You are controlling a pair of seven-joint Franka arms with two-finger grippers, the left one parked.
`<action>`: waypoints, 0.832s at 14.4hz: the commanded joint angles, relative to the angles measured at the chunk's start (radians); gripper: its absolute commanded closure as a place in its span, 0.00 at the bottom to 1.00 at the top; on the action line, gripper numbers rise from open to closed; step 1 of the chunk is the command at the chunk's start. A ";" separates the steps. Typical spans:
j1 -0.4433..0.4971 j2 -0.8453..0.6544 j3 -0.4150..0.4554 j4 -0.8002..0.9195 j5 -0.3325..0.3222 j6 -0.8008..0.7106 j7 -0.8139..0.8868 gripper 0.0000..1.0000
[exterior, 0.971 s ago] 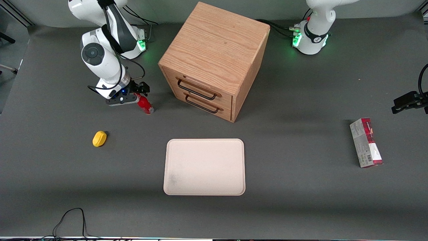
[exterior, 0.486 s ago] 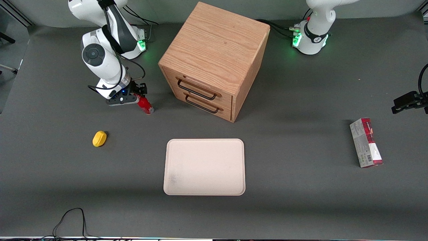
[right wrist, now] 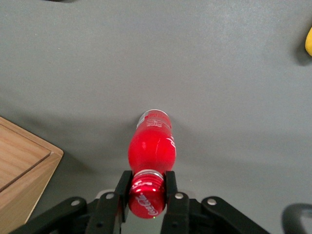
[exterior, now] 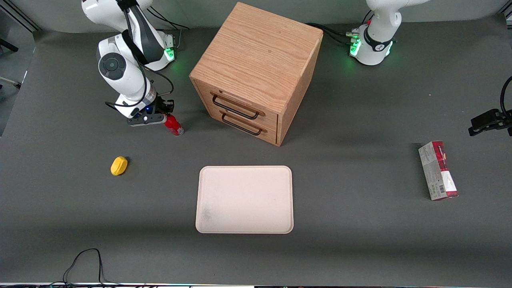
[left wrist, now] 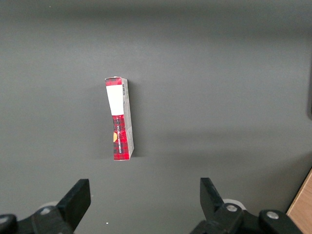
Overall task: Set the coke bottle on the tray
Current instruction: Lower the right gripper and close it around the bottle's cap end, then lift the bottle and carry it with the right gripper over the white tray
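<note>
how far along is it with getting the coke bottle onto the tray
Done: the gripper has its fingers shut on the cap of the coke bottle. In hand: the bottle stands beside the wooden cabinet; whether it is lifted is unclear. Left: carry it to the tray, nearer the front camera, and release.

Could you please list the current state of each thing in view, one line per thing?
gripper: shut on the coke bottle's cap, beside the cabinet.
coke bottle: upright, base near the table, off the tray.
tray: flat on the table, holding nothing.
cabinet: both drawers shut.
carton: lying flat, toward the parked arm's end.
yellow lump: resting on the table, untouched.
</note>
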 commanded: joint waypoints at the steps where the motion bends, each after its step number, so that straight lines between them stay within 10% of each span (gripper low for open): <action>1: 0.010 -0.012 -0.007 0.104 0.002 -0.136 0.024 0.89; 12: 0.004 0.066 -0.022 0.867 0.002 -0.857 0.010 0.91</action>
